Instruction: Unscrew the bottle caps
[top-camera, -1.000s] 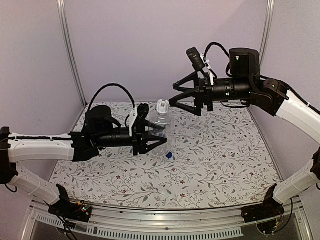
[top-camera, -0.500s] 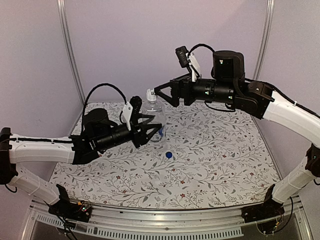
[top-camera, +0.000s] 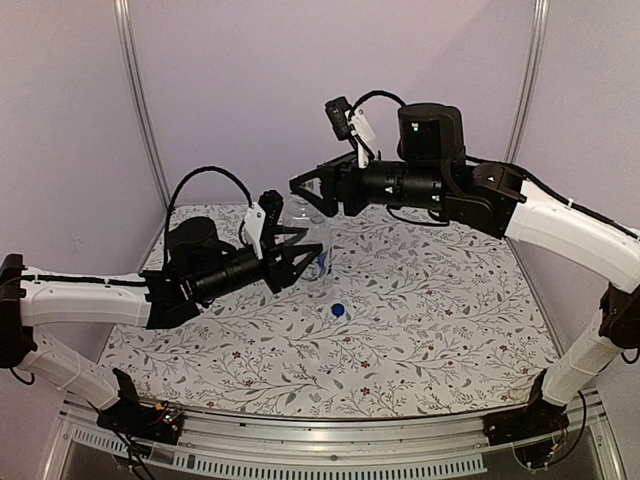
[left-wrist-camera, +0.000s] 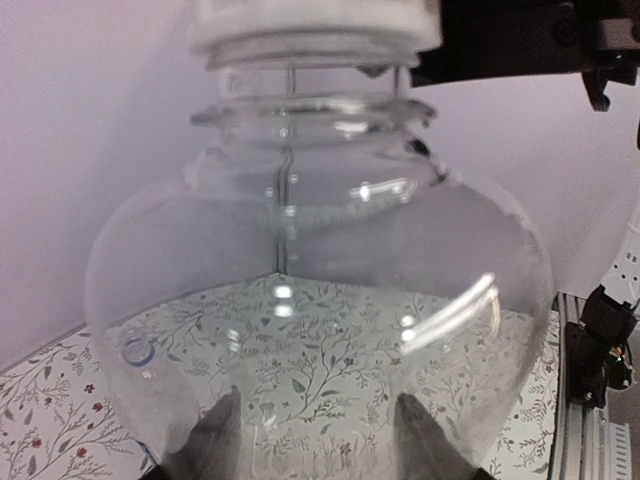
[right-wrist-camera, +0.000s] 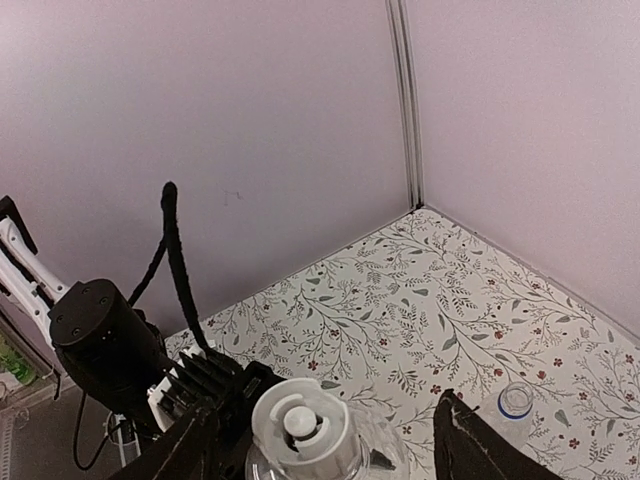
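Observation:
My left gripper (top-camera: 300, 258) is shut on the body of the clear unlabelled bottle (top-camera: 312, 235) and holds it upright above the table. In the left wrist view the bottle (left-wrist-camera: 320, 300) fills the frame, with my fingers (left-wrist-camera: 215, 435) showing through it. The bottle's whitish cap (right-wrist-camera: 300, 428) is on its neck. My right gripper (top-camera: 303, 197) is open, with a jaw on either side of the cap and not touching it (right-wrist-camera: 330, 440). A bright blue cap (top-camera: 337, 310) lies loose on the table. A second bottle's open mouth (right-wrist-camera: 515, 400) has a blue ring; its label is hidden.
The floral table sheet (top-camera: 430, 310) is bounded by lilac walls at the back and sides, with metal corner posts (top-camera: 140, 110). My left arm (top-camera: 90, 300) lies low across the left side. My right arm (top-camera: 560, 225) reaches in from the right.
My right gripper has moved left and now straddles the cap. My left gripper moved the bottle slightly left early on, then held still.

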